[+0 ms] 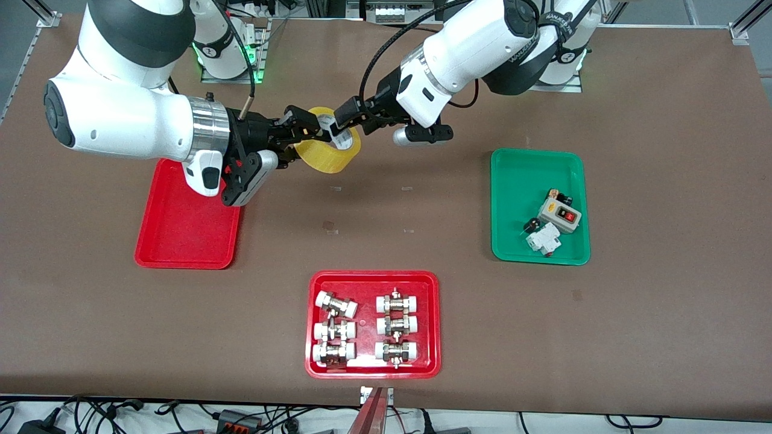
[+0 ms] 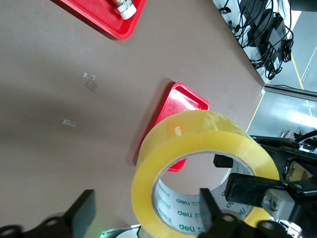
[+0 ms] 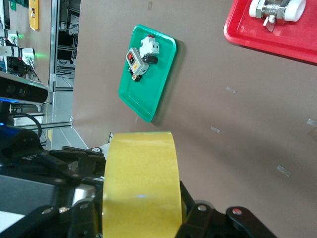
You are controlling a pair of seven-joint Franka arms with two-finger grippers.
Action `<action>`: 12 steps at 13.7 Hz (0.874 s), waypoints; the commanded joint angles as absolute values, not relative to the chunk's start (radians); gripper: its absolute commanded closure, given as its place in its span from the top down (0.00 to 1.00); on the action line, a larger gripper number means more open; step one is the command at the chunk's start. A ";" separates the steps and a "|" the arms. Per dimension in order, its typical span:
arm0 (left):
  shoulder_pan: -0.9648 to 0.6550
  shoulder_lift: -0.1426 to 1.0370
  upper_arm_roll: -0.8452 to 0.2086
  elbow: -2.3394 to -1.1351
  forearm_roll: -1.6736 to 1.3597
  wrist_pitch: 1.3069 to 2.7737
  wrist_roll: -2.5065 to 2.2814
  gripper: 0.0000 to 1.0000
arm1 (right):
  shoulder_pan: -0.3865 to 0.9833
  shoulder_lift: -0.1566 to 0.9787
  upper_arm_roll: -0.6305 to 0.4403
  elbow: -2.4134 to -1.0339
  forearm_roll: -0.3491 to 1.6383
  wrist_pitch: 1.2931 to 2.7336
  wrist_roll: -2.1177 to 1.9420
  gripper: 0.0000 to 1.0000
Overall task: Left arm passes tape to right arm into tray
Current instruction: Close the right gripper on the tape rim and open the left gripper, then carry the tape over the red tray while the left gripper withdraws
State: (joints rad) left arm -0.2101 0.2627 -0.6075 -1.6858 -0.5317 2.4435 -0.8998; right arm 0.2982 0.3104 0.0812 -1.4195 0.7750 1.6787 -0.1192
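The big brown table (image 1: 422, 241) is seen with two white arms reaching in over it, and the hand-over step is in hand, with the tape being passed in the air from one arm to the other. The plain red tray (image 1: 181, 235) is found at the right arm's end of the table, and nothing is seen in it. The green tray (image 1: 518, 181) with small switch parts is found at the left arm's end, and the red tray with fittings (image 1: 374, 367) is nearest to the front camera. The tape (image 1: 329, 155) is held up over the bare table between the two claws, just beside the plain red tray's top corner, and it is not yet over that tray. The right gripper (image 1: 298, 135) is clamped on the tape, with the yellow band pinched at the side toward its own arm. In the left wrist view the fingers (image 2: 210, 210) of the left gripper (image 1: 338, 129) are seen spread apart, with one finger inside the white hole of the roll and the other well out to the side, so the roll is judged to be let go by that claw. Next, the left claw has to be drawn back out of the hole without the roll being bumped. Then the tape should be carried over the plain red tray and put down inside the rim
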 commanded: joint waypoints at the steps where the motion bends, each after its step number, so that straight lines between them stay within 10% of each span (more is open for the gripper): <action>1: -0.180 0.232 -0.597 -1.704 -0.522 2.364 -0.891 1.00 | 0.284 0.318 0.078 -1.397 0.772 1.667 -0.107 0.24; 12: 0.112 0.166 -0.598 -1.720 -0.045 1.974 -0.896 1.00 | -0.050 0.461 0.077 -1.451 0.749 1.566 -0.239 0.24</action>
State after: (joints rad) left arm 0.0906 0.2011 -0.5931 -1.6957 -0.0912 1.9989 -0.8954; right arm 0.0417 0.4120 0.0585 -1.4611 0.7502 1.6141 -0.1921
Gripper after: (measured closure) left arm 0.000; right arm 0.480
